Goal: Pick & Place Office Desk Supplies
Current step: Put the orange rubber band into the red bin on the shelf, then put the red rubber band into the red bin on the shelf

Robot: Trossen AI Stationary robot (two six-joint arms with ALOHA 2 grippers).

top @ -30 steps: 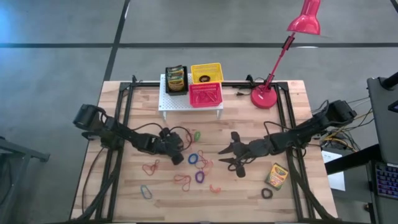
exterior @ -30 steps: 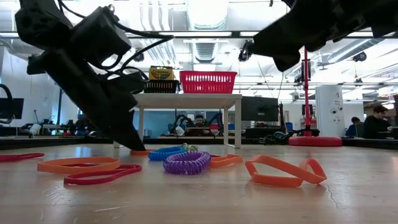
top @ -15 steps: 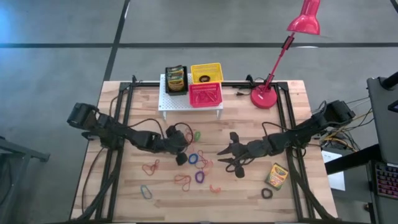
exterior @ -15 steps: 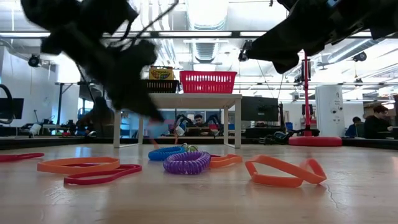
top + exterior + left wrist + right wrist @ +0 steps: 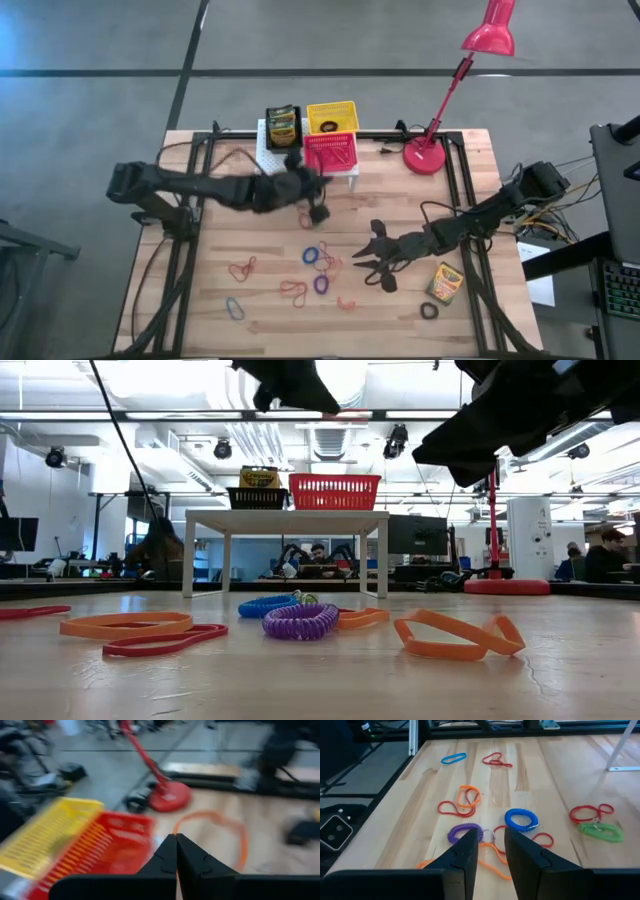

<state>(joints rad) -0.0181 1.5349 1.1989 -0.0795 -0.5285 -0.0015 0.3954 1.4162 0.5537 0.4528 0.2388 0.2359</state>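
My left gripper (image 5: pixel 319 211) hovers high over the table just before the white rack (image 5: pixel 268 168) and is shut on a thin orange elastic loop (image 5: pixel 235 822). Its fingertips (image 5: pixel 176 839) point right, past the red basket (image 5: pixel 107 847) and the yellow basket (image 5: pixel 47 832). My right gripper (image 5: pixel 360 258) stands open and low over the table's right half. A purple coil (image 5: pixel 465 833), a blue loop (image 5: pixel 521 819) and orange loops (image 5: pixel 468 796) lie on the wood ahead of it. A crayon box (image 5: pixel 445 283) lies near the right edge. My left gripper pinches one spot of the orange loop's band (image 5: pixel 178 828) between its two fingertips. The rest of the loop stands out past the fingertips, open and slack, lifted clear of the table. The fingers slant down toward the right side.
The rack carries the red basket (image 5: pixel 330 150), the yellow basket (image 5: pixel 332 116) and a black basket with a crayon box (image 5: pixel 283 127). The red lamp's base (image 5: pixel 425 156) stands at the far right. More loops (image 5: pixel 241 268) and a black loop (image 5: pixel 429 311) lie scattered toward the near edge.
My left gripper has risen from the table among the loops and swung toward the far edge, up to the rack. The orange loop that lay under its fingers has come up with it, clear of the table.
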